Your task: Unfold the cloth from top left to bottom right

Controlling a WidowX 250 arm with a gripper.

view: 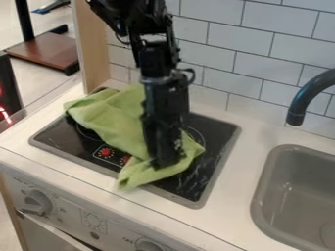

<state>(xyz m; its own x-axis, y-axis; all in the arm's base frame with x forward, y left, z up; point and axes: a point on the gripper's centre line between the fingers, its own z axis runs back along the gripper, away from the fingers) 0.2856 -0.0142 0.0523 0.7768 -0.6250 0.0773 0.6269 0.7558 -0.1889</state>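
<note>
Green cloth lies rumpled on the black cooktop, running from the cooktop's upper left to its near edge, in folds and ridges. Its lower tip extends past the near edge over the white counter; its upper-left corner reaches the left edge. Gripper points down, nearly upright, its lower end at the cloth's lower right portion, in front of part of it. Jaws: cannot tell whether they are parted or clenched on fabric. Red burner print visible beside the cloth, on its near side. Grey sink to the right of the cooktop, dark faucet above it; white tiled wall behind.
</note>
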